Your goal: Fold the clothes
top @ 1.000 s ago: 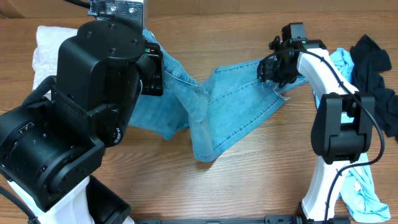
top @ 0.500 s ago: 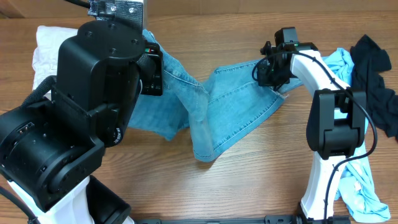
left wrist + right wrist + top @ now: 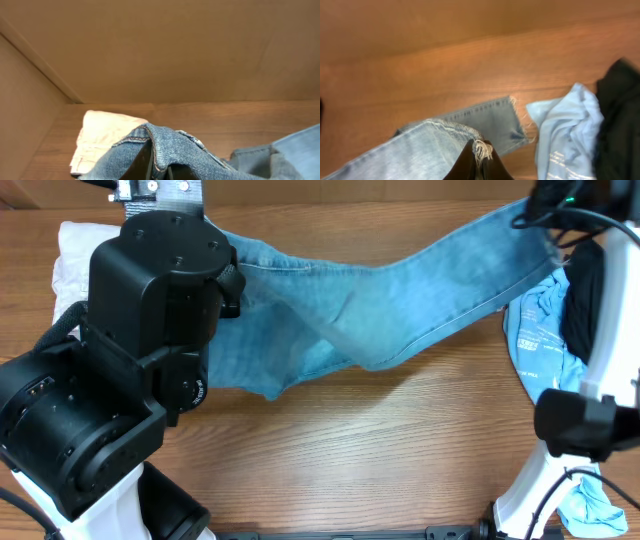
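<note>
A second ago the right gripper (image 3: 478, 160) hovered spread over a leg end of the jeans (image 3: 400, 290), which lay crumpled in a V on the wooden table (image 3: 380, 450). Now its jaws are pinched tight on that leg's frayed hem (image 3: 481, 148), and the arm has swung up and away to the far right corner, drawing the leg into a long, nearly taut band across the table. White threads of the hem sprout right at the fingertips, and the pale, washed denim falls away below and to the gripper's left. Just beyond the fingertips the second leg (image 3: 492, 122) lies flat on the wood, its stitched hem ragged at one corner. Further to the gripper's right lie a crumpled cyan T-shirt (image 3: 565, 135) with white print and, past it, a black garment (image 3: 620, 110). At the other end the left gripper (image 3: 159, 169) is as before, clamped narrow on the jeans' waistband (image 3: 150, 137), which humps up directly ahead of its fingers. Beyond that, to its left, rest folded beige trousers (image 3: 105, 135), backed by a plain cardboard wall (image 3: 175, 45).
</note>
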{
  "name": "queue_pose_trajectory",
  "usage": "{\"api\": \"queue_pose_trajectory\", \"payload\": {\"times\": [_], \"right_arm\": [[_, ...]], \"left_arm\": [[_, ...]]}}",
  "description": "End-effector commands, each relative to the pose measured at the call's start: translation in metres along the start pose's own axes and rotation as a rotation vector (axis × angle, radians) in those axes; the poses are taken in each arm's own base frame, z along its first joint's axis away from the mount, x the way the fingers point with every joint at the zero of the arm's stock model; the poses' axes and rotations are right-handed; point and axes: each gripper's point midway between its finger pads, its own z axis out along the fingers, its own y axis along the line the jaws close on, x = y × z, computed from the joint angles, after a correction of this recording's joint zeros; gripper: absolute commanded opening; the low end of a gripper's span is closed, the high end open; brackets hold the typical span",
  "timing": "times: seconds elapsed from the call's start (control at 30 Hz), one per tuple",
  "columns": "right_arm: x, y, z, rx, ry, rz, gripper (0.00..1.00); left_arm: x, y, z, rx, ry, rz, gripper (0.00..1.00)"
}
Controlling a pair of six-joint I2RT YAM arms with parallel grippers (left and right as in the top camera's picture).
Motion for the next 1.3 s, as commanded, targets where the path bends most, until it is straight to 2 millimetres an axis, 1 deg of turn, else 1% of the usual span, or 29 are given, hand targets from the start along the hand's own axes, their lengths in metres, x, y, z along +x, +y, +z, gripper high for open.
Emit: {"api": "queue_pose_trajectory", "payload": {"times": [0.0, 0.03, 0.07, 0.13, 0.2, 0.27, 0.37, 0.43, 0.47, 0.5, 0.6, 0.67, 0.73, 0.77, 0.8, 0.83, 0.9, 0.97, 1.0, 1.03, 1.1, 1.13, 1.17, 1.2, 1.23, 1.27], "right_arm": [[-0.027, -0.019, -0.071, 0.045, -0.178, 0.061, 0.04], [-0.029, -0.027, -0.088, 0.062, -0.215, 0.070, 0.04], [-0.030, -0.030, -0.101, 0.069, -0.239, 0.077, 0.04], [-0.030, -0.033, -0.132, 0.064, -0.291, 0.086, 0.04], [-0.027, -0.031, -0.158, 0.063, -0.334, 0.087, 0.04], [-0.019, -0.027, -0.196, 0.086, -0.391, 0.086, 0.04], [-0.009, -0.020, -0.238, 0.111, -0.465, 0.078, 0.04], [-0.005, -0.012, -0.262, 0.120, -0.521, 0.062, 0.04], [-0.006, -0.011, -0.266, 0.120, -0.534, 0.057, 0.04], [-0.009, -0.012, -0.264, 0.119, -0.537, 0.057, 0.04], [-0.018, -0.018, -0.235, 0.074, -0.484, 0.068, 0.04], [-0.027, -0.029, -0.199, 0.042, -0.424, 0.086, 0.04], [-0.036, -0.044, -0.160, 0.024, -0.370, 0.105, 0.04], [-0.040, -0.050, -0.146, 0.022, -0.355, 0.110, 0.04], [-0.047, -0.059, -0.120, 0.013, -0.333, 0.115, 0.04], [-0.051, -0.064, -0.106, 0.002, -0.324, 0.117, 0.04], [-0.061, -0.077, -0.059, -0.044, -0.299, 0.121, 0.04], [-0.065, -0.086, -0.021, -0.059, -0.274, 0.123, 0.04], [-0.066, -0.090, 0.000, -0.065, -0.262, 0.123, 0.04], [-0.067, -0.092, 0.022, -0.073, -0.251, 0.118, 0.04], [-0.068, -0.093, 0.057, -0.081, -0.238, 0.115, 0.04], [-0.068, -0.094, 0.080, -0.067, -0.228, 0.126, 0.04], [-0.067, -0.094, 0.097, -0.054, -0.222, 0.120, 0.04], [-0.067, -0.094, 0.108, -0.043, -0.220, 0.116, 0.04], [-0.066, -0.094, 0.128, -0.022, -0.217, 0.106, 0.04], [-0.066, -0.093, 0.141, -0.011, -0.218, 0.100, 0.04]], "left_arm": [[-0.014, 0.031, -0.026, -0.047, -0.086, -0.045, 0.09], [-0.015, 0.034, -0.030, -0.045, -0.093, -0.053, 0.09], [-0.016, 0.036, -0.033, -0.044, -0.098, -0.058, 0.09], [-0.016, 0.039, -0.039, -0.028, -0.107, -0.069, 0.09], [-0.017, 0.039, -0.045, 0.011, -0.114, -0.082, 0.08], [-0.017, 0.039, -0.057, 0.082, -0.125, -0.103, 0.07], [-0.016, 0.042, -0.075, 0.159, -0.140, -0.137, 0.05], [-0.014, 0.047, -0.082, 0.172, -0.147, -0.148, 0.05], [-0.012, 0.050, -0.083, 0.160, -0.143, -0.143, 0.05], [-0.011, 0.051, -0.080, 0.143, -0.134, -0.135, 0.05], [-0.008, 0.042, -0.058, 0.076, -0.093, -0.095, 0.06], [-0.006, 0.033, -0.036, 0.011, -0.062, -0.060, 0.06], [-0.003, 0.022, -0.008, -0.042, -0.019, -0.033, 0.04], [-0.001, 0.018, 0.009, -0.072, 0.004, -0.030, 0.04], [0.000, 0.016, 0.026, -0.100, 0.023, -0.029, 0.04], [0.002, 0.014, 0.042, -0.126, 0.042, -0.028, 0.04], [0.006, 0.008, 0.086, -0.144, 0.087, -0.043, 0.04], [0.012, 0.007, 0.123, -0.140, 0.125, -0.066, 0.04], [0.016, 0.007, 0.138, -0.138, 0.141, -0.076, 0.04], [0.022, 0.009, 0.166, -0.135, 0.170, -0.094, 0.04], [0.035, 0.008, 0.201, -0.114, 0.215, -0.112, 0.04], [0.049, 0.005, 0.230, -0.094, 0.258, -0.120, 0.04], [0.059, 0.003, 0.245, -0.094, 0.282, -0.123, 0.04], [0.066, 0.002, 0.258, -0.095, 0.301, -0.122, 0.04], [0.078, 0.001, 0.277, -0.106, 0.325, -0.117, 0.04], [0.089, 0.000, 0.294, -0.116, 0.345, -0.112, 0.04]]}}
